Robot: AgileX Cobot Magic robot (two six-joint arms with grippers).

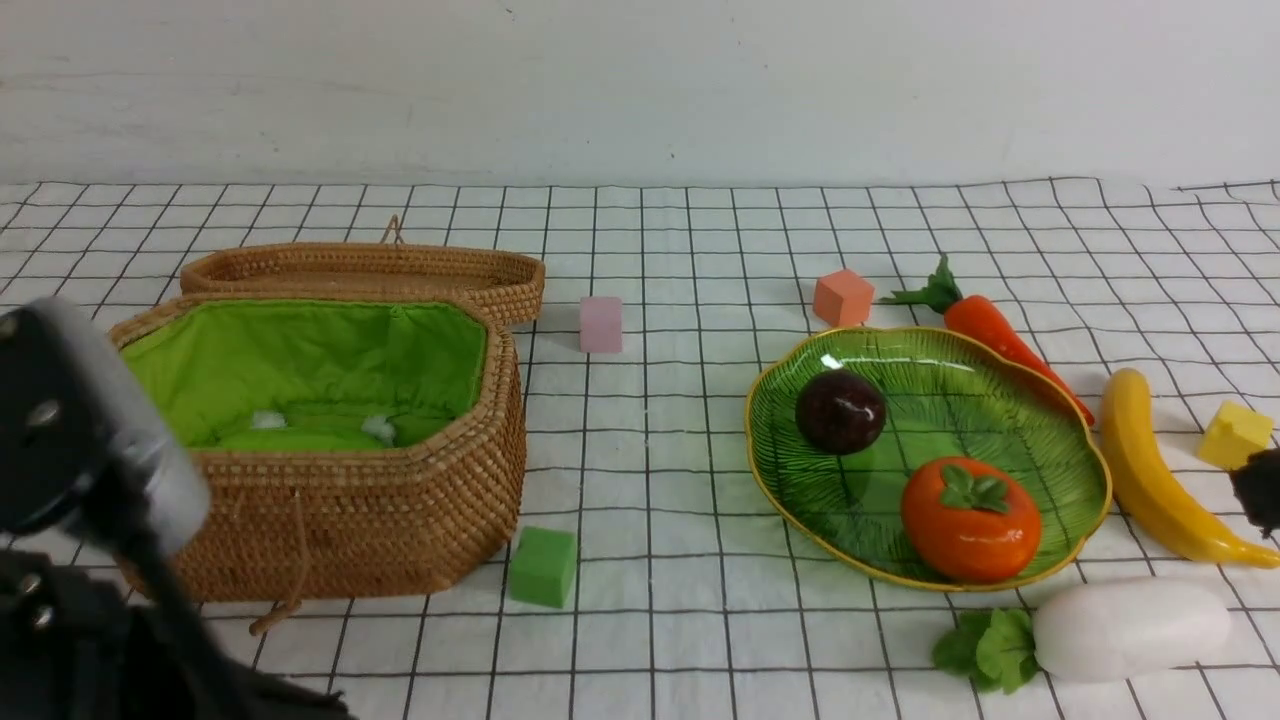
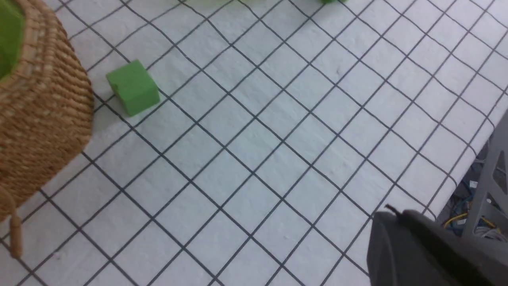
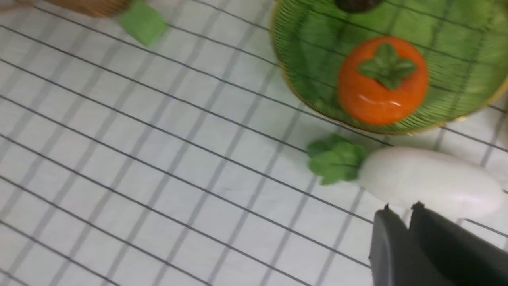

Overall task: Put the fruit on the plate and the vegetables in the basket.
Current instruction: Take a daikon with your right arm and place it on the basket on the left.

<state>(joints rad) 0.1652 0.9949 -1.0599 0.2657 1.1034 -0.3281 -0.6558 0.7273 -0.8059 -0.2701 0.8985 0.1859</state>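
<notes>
We judge the job a little over halfway. The mangosteen point(image 1: 840, 410) and the persimmon point(image 1: 970, 520) sit apart on the plate point(image 1: 990, 385). No vegetable shows in the open basket point(image 1: 400, 500), only the green lining.

Three pieces are left on the table point(image 1: 680, 480), all around the plate and well away from the basket:
- The banana point(image 1: 1150, 480) lies just beside the plate's right rim.
- The carrot point(image 1: 1000, 335) lies along its far right edge.
- The radish point(image 1: 1130, 628) lies in front of it, leaves pointing left.

The left end effector point(image 2: 397, 216) is fully closed and empty, hanging near the basket's front corner. The right end effector point(image 3: 401, 212) hangs beside the radish with its jaws drawn almost together – only a slit shows – and holds nothing.

Little blocks the way. The lid point(image 1: 380, 270) rests behind the basket, clear of its mouth. The foam cubes are clutter to avoid: the green cube point(image 1: 543, 566) by the basket's front corner, the pink cube point(image 1: 601, 324) between basket and plate, the orange cube point(image 1: 843, 298) by the carrot's leaves and the yellow cube point(image 1: 1236, 433) close to the banana.
</notes>
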